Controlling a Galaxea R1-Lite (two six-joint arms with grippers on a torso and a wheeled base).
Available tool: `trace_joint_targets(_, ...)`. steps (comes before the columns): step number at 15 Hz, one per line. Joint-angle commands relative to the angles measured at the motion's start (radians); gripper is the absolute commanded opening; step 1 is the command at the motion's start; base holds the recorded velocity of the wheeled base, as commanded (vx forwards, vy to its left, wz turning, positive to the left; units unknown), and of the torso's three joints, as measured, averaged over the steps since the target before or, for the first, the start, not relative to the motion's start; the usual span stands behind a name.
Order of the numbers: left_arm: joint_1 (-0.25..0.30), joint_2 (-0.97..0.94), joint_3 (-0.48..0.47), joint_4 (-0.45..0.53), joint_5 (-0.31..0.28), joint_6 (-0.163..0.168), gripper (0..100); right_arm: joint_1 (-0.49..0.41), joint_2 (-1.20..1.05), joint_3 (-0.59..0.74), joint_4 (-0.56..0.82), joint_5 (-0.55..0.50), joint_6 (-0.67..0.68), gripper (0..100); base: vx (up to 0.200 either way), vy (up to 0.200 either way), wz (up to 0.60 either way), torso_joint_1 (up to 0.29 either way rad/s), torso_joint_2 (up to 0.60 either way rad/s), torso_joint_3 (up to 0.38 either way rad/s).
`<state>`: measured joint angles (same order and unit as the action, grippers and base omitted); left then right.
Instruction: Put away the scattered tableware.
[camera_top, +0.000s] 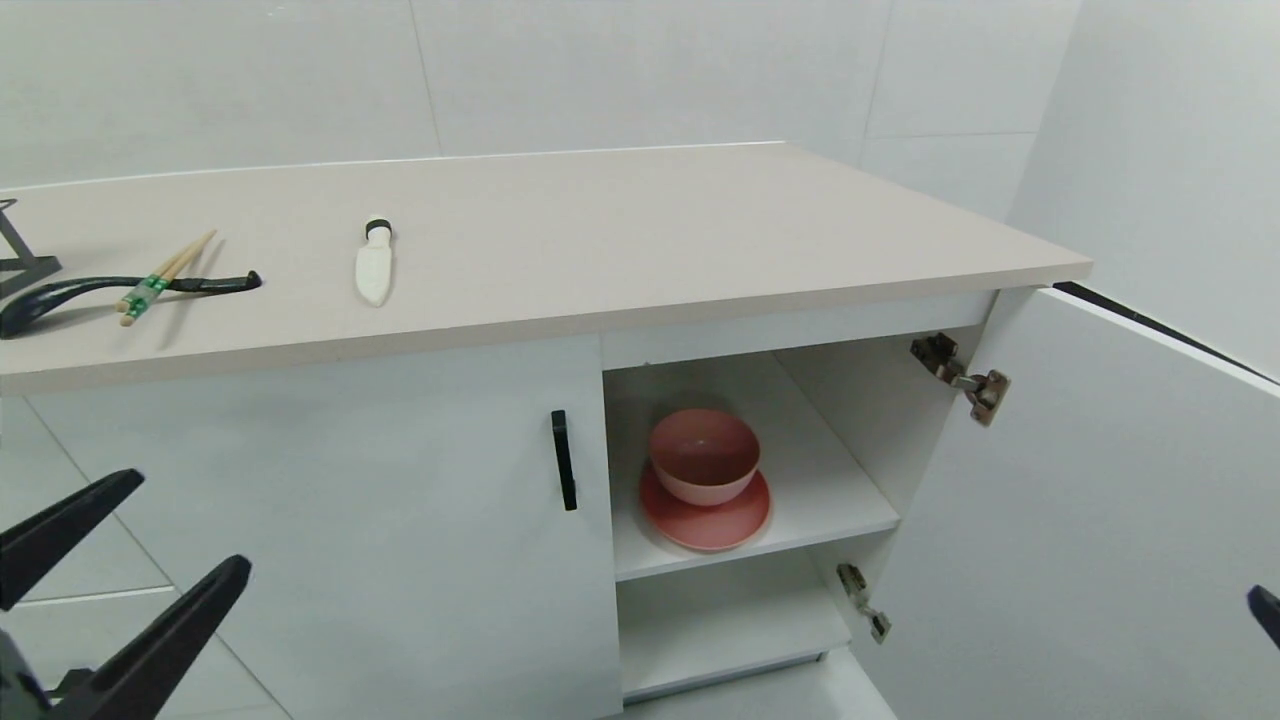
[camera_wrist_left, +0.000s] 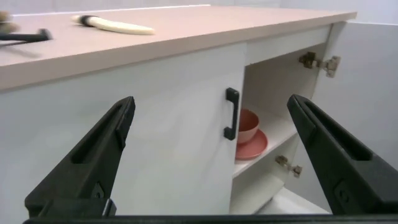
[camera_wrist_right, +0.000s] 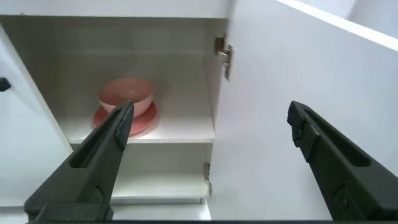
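At the far left of the beige countertop (camera_top: 650, 220), a black angular stand (camera_top: 35, 266) was cut off by the frame edge, so its shape was unclear. Beside it lay a long black ladle-like utensil (camera_top: 215, 284), its bowl end partly cropped, with a pair of green-banded wooden chopsticks (camera_top: 168, 275) resting across its handle. Further right, apart from both, lay a cream-white knife-shaped utensil with a black collar (camera_top: 374, 268).

Lower down, the left gripper (camera_top: 188, 522) hung before the closed white cabinet door (camera_top: 350, 520), its fingers spread wide and empty. Right of the door's black handle (camera_top: 564, 460), a pink bowl (camera_top: 704, 455) sat on a pink plate (camera_top: 706, 518) on the upper shelf (camera_top: 850, 500); in the left wrist view the door edge hid part of them. The open white door (camera_top: 1100, 500) stood at the right. The right gripper (camera_wrist_right: 211, 107) faced the compartment, fingers wide apart and holding nothing.
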<state>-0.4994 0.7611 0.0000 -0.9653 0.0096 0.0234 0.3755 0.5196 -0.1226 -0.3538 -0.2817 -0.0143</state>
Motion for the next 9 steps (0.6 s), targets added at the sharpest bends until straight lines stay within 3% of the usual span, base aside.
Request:
trace_joint_targets(1, 0.062, -0.269, -0.003, 0.155, 0.001, -0.010, 100, -0.138, -0.197, -0.075, 0.151, 0.003, 0.013, 100, 0.000, 0.000, 0.00, 0.000, 0.00, 0.000)
trace_joint_targets(3, 0.094, -0.322, -0.002, 0.214, 0.001, -0.079, 100, -0.198, -0.224, -0.077, 0.164, 0.003, 0.010, 100, 0.000, 0.000, 0.00, 0.000, 0.00, 0.000)
trace_joint_targets(4, 0.114, -0.341, 0.000, 0.237, 0.001, -0.091, 100, -0.228, -0.230, -0.075, 0.167, 0.003, 0.007, 100, 0.000, 0.000, 0.00, 0.000, 0.00, 0.000)
trace_joint_targets(6, 0.124, -0.398, -0.002, 0.290, 0.000, -0.092, 100, -0.227, -0.251, -0.074, 0.219, 0.004, 0.007, 100, 0.000, 0.000, 0.00, 0.000, 0.00, 0.000)
trace_joint_targets(9, 0.128, -0.434, -0.003, 0.320, -0.002, -0.091, 100, -0.236, -0.334, -0.074, 0.300, 0.093, 0.007, 100, 0.000, 0.000, 0.00, 0.000, 0.00, 0.000)
